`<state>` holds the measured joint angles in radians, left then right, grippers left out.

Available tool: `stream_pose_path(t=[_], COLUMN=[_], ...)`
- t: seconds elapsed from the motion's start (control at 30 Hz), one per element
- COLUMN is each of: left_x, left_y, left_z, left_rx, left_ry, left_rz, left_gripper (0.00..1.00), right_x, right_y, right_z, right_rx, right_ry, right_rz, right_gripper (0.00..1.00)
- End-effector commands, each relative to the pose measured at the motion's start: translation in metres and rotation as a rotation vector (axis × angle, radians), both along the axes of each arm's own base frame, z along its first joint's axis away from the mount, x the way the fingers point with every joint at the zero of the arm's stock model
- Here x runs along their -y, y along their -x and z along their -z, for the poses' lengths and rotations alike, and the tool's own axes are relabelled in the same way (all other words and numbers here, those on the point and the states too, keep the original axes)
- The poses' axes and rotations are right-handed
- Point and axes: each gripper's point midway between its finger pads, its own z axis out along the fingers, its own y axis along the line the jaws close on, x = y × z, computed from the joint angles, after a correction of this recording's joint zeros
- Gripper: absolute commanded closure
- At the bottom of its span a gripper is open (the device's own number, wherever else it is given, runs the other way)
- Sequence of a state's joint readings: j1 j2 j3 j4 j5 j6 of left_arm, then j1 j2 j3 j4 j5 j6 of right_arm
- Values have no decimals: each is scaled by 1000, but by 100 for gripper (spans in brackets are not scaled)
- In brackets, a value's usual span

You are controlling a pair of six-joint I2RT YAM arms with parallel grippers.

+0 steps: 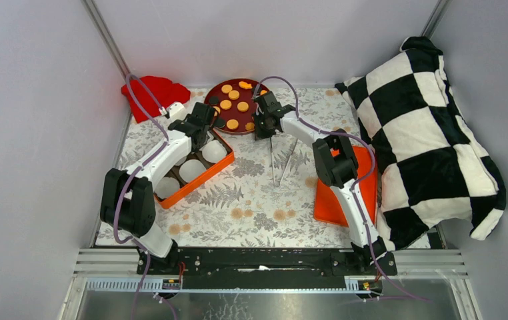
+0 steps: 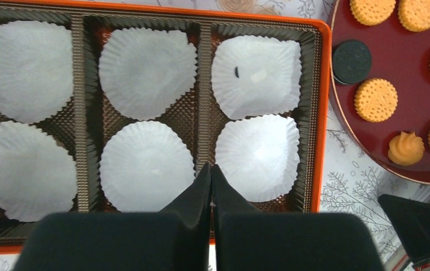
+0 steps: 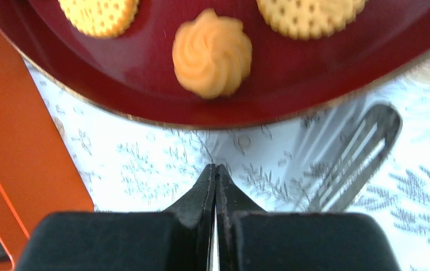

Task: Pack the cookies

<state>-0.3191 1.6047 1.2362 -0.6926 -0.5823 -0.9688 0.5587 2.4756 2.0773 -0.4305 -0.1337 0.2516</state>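
Though partly cropped, cookies (image 3: 99, 14) occupy plate (image 3: 314, 73)

Orange-yellow round cookies (image 1: 234, 95) flat on, seemingly, red plate (image 1: 219, 89).

Top camera: fixed high behind your arms, tilted down and forward; left arm (image 1: 165, 153) on the left, right arm (image 1: 341, 167) on the right, bases at the bottom edge; far enough back to take in the whole table (image 1: 258, 200); left wrist camera: looks straight down past the left gripper (image 2: 210, 169), close over the orange tray (image 2: 321, 113); the red plate (image 2: 404, 56) cuts in at right; right wrist camera: nearer still, low over that plate's near rim; right gripper (image 3: 215, 169) at bottom centre, metal tongs (image 3: 359, 152) at right; you get the swirl cookie (image 3: 213, 52) in both wrist views; the top view holds tray, plate and tongs together.
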Motion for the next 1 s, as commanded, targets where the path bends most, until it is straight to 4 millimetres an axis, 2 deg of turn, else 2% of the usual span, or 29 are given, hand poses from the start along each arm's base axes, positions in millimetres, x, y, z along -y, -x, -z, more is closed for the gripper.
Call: stream_pose_path(t=[0.0,0.07,0.13,0.33,0.5,0.63,0.77,0.97], left_x=[16,22,27,40,47,49,50,54], left_y=[-11,-14,-15,-15,-14,-13,-13,-9], left_z=[13,17,21,25,25,29,31,41], left_rx=[7,0,-10,-26,-17,-30,-35,-60], left_ry=[10,13,14,1,-9,-12,-15,-6], left_rz=[61,80,95,141,181,191,197,207], left_gripper=[100,100,100,100,100,100,100,100], right_x=[2,4,5,0,-6,-5,2,13], right_y=[3,-2,-9,-24,-35,-43,-36,-1], right_z=[-59,-73,-75,-39,-26,-5,15,0], right_rx=[88,122,137,102,94,53,-11,-50], right_ry=[-50,-43,-21,11,-20,-4,-4,-36], right_rz=[-7,-2,6,19,40,52,52,35], right_gripper=[100,100,100,100,100,100,100,100])
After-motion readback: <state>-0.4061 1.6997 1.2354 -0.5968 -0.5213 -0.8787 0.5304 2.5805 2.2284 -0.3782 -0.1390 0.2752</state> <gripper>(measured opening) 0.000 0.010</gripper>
